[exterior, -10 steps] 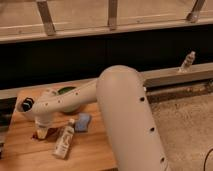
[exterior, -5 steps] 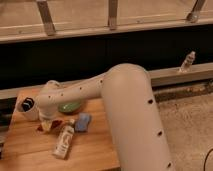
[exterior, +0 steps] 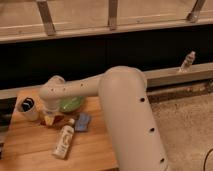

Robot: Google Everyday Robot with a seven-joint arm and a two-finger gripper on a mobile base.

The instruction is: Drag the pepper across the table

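On the light wooden table (exterior: 30, 155), at the left, my white arm reaches in from the lower right. My gripper (exterior: 49, 120) points down at the tabletop, shut, below the wrist joint. A small dark red bit, the pepper (exterior: 58, 119), shows right beside the gripper's tip and is mostly hidden by it. I cannot tell whether the gripper holds it or only presses against it.
A white bottle (exterior: 64, 140) lies on the table just right of and nearer than the gripper. A blue sponge (exterior: 82, 121) sits beside it, and a green object (exterior: 70, 104) lies behind under the arm. The table's left edge is close. Another bottle (exterior: 187, 61) stands on the far ledge.
My gripper has crept slightly right and away along the table. The bottle and sponge have stayed put.
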